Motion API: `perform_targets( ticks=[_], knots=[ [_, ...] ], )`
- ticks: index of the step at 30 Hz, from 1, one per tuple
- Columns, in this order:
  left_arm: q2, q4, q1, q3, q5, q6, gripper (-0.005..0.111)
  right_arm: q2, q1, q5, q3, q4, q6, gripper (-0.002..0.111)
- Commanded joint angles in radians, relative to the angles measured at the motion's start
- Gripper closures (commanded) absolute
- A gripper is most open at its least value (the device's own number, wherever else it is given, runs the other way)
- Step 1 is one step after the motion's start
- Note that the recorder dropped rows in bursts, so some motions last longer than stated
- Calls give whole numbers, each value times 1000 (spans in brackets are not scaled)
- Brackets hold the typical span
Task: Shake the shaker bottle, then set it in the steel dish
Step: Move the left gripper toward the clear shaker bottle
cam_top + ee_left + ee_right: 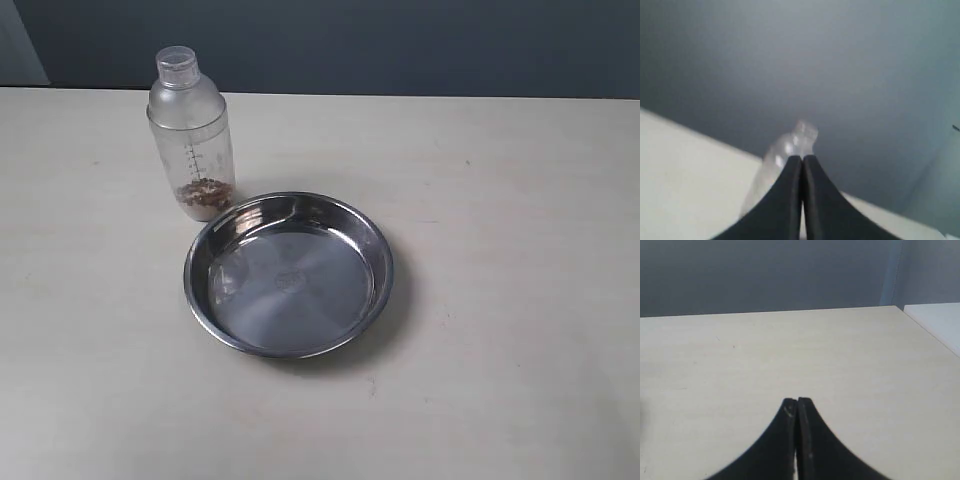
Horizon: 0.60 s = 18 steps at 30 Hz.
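Steel dish (375, 270), shaker bottle (192, 135) with measuring marks

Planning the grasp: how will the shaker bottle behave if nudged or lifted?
The shaker bottle stands tall and narrow, so a high push would probably tip it. Only a few grains sit inside, so likely light. Smooth clear plastic may slip.
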Motion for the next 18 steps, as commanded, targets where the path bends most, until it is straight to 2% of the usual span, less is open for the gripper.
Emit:
perform_targets(
  ticks=[1,2,4,6,7,9,11,13,15,18],
  knots=[
    [181,463,-8,-243,-141,-5,106,-5,-3,-13,1,1,-2,109],
    [315,505,-8,-306,-147,-5,106,-5,-3,-13,1,1,-2,109],
    [525,493,-8,-384,-172,-31,106,-5,-3,-13,1,1,-2,109],
    [692,511,-18,-415,-197,-116,106,-5,-3,-13,1,1,-2,109],
    [752,549,-33,-413,-226,-160,106,-5,-3,-13,1,1,-2,109],
    [898,705,-113,-387,-390,-332,106,-5,-3,-13,1,1,-2,109],
    [964,813,-136,-370,-538,-353,106,-5,-3,-13,1,1,-2,109],
    [995,899,-136,-358,-600,-387,106,-5,-3,-13,1,1,-2,109],
    [1026,915,-136,-347,-637,-400,106,-5,-3,-13,1,1,-2,109],
    [1075,951,-136,-323,-685,-400,92,-5,-3,-13,1,1,-2,109]
  ],
)
